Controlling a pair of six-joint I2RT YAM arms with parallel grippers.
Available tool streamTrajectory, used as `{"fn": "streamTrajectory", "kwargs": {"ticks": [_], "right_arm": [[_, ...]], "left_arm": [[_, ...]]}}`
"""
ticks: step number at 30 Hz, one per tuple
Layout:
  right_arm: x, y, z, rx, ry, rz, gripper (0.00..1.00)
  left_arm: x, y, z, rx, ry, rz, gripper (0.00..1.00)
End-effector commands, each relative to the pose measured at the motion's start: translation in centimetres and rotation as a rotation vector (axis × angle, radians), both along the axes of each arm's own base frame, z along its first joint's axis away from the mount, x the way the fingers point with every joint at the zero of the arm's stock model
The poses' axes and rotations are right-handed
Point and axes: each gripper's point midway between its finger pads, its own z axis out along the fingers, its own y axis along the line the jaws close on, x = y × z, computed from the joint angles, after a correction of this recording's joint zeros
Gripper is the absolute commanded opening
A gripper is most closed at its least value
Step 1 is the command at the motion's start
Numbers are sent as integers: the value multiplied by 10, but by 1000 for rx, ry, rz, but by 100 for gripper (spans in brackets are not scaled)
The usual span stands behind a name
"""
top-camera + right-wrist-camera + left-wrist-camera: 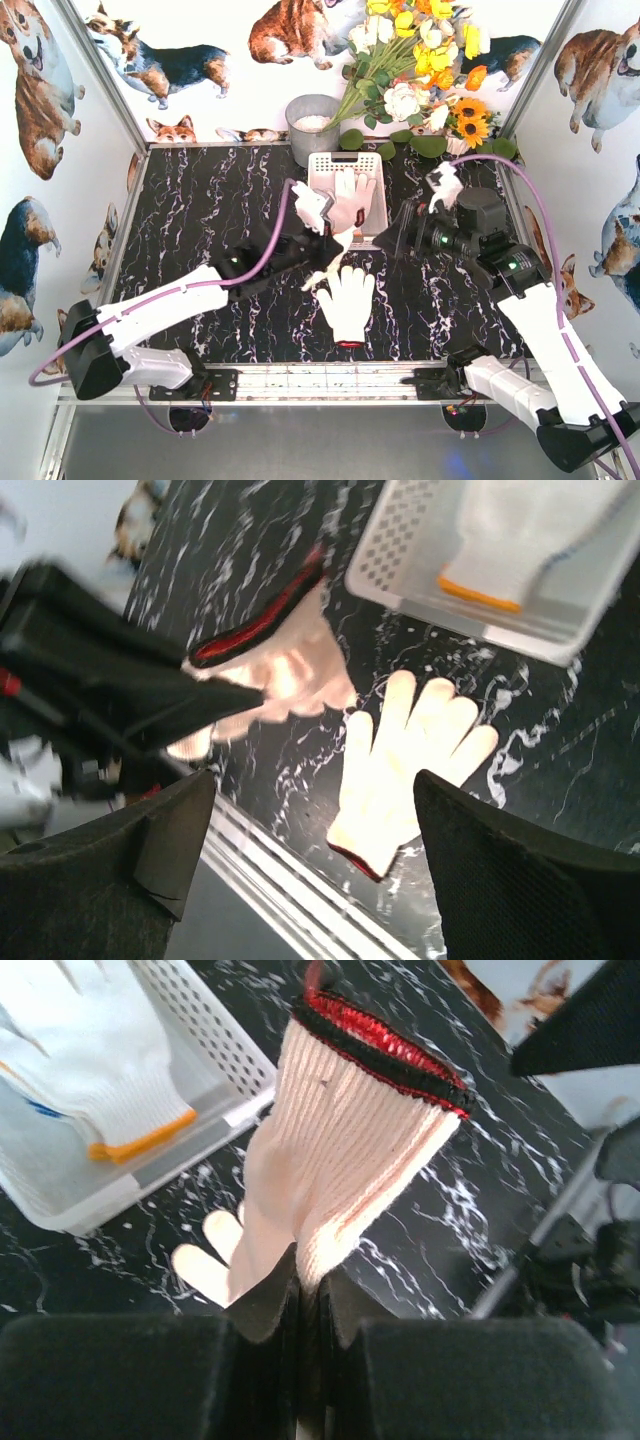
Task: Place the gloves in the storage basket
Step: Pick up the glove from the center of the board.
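My left gripper is shut on a cream knit glove with a red and black cuff. This glove hangs above the table, in front of the white storage basket. Inside the basket lie white gloves, one with an orange cuff. Another cream glove lies flat on the black marble table near the front. My right gripper hovers open to the right of the held glove, with nothing between its fingers.
A grey round metal bucket stands behind the basket at the back. A bunch of artificial flowers fills the back right corner. The metal rail runs along the table's near edge.
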Motion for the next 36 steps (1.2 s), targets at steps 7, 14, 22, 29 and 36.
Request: {"fn": "streamTrajectory", "kwargs": {"ticks": [7,14,22,29,36], "right_arm": [[-29,32,29,-97,-498,530,89],[-49,47,28,-144,-606,714,90],[-64,57,7,-128,-510,823,81],[-44,62,5,-98,-417,698,0],[-3,32,2,-299,-456,464,0]], "left_arm": [[-63,-2,6,-46,172,-394,0],[-81,-8,6,-74,219,-496,0],[-87,-10,10,-107,227,-523,0],[-67,3,0,-62,201,-376,24],[-8,69,-17,65,151,64,90]]}}
